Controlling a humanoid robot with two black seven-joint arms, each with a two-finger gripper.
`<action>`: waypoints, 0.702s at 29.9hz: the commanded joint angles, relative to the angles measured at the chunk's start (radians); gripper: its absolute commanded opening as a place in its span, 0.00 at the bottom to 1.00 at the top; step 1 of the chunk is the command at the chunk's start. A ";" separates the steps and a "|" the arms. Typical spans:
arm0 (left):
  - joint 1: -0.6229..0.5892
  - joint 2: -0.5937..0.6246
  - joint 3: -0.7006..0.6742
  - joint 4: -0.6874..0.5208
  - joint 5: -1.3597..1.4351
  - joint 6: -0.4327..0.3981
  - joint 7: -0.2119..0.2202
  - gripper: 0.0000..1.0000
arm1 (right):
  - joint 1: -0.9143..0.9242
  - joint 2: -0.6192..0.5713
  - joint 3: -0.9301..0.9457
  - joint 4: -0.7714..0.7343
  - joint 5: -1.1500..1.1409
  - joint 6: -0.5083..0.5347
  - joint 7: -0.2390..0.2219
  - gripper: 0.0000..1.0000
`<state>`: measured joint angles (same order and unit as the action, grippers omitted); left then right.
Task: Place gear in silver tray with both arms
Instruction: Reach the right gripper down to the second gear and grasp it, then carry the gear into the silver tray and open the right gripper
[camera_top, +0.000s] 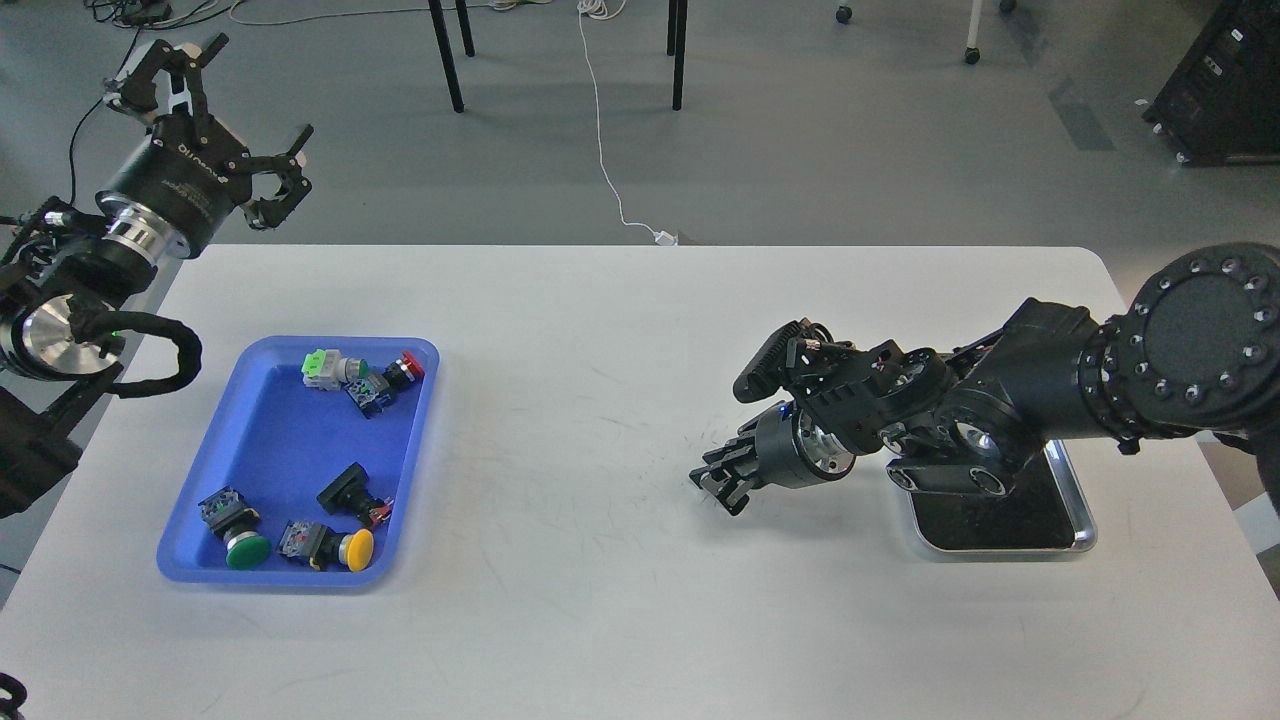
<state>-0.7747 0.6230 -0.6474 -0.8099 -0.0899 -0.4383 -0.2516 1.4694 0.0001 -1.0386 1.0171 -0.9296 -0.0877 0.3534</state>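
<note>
The silver tray (1010, 525) lies on the white table at the right, its back part hidden under my right arm. Its dark floor shows nothing in the visible part. My right gripper (720, 485) hangs low over the table just left of the tray, pointing left; its dark fingers cannot be told apart and I see nothing in it. My left gripper (258, 95) is raised beyond the table's far left corner, open and empty. Several push-button parts lie in the blue tray (205, 560), among them a green-capped one (243, 548) and a yellow-capped one (352, 549).
The white table (580, 400) spans the view. Bare table surface lies between the blue tray and my right gripper. Chair legs (447, 55) and a white cable (600, 130) are on the floor behind the table.
</note>
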 joint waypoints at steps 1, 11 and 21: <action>0.000 -0.002 0.000 0.000 -0.001 0.001 0.000 0.97 | 0.026 0.000 0.002 0.000 0.000 -0.001 -0.001 0.20; -0.002 0.000 -0.002 -0.002 -0.001 0.001 -0.002 0.97 | 0.104 -0.188 -0.003 -0.002 -0.073 0.000 -0.002 0.20; 0.000 -0.002 0.000 -0.002 -0.001 0.001 0.000 0.97 | 0.060 -0.436 -0.072 -0.005 -0.247 -0.001 -0.002 0.21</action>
<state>-0.7750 0.6221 -0.6489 -0.8116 -0.0906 -0.4372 -0.2533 1.5373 -0.3859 -1.1028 1.0137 -1.1558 -0.0875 0.3507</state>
